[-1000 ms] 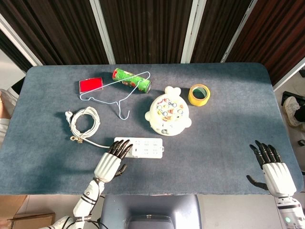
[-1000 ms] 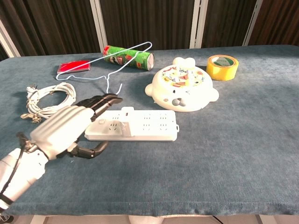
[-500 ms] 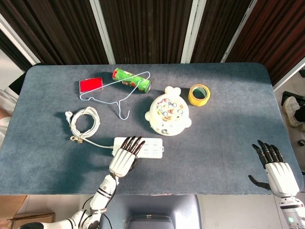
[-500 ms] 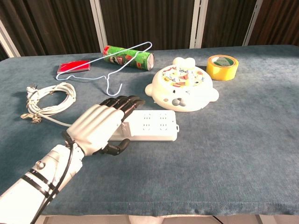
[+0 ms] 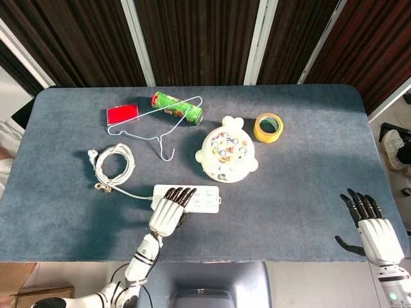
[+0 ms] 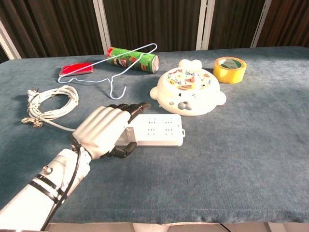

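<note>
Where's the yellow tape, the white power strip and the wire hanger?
yellow tape roll point(image 6: 230, 69), chest view, on its outer side.
white power strip point(image 6: 163, 130), chest view, on its socket face.
wire hanger point(image 5: 149, 111), head view, on its upper wire.

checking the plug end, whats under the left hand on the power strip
The left hand lies over the left end of the white power strip. Sockets show to its right; the part under the hand cannot be seen, but where the cable joins can.

Round toy point(image 5: 226, 153) mid-bench; tape roll point(image 5: 268, 128) right of it; can point(image 5: 176, 108), hanger point(image 5: 157, 126), red card point(image 5: 122, 114) to its left.
</note>
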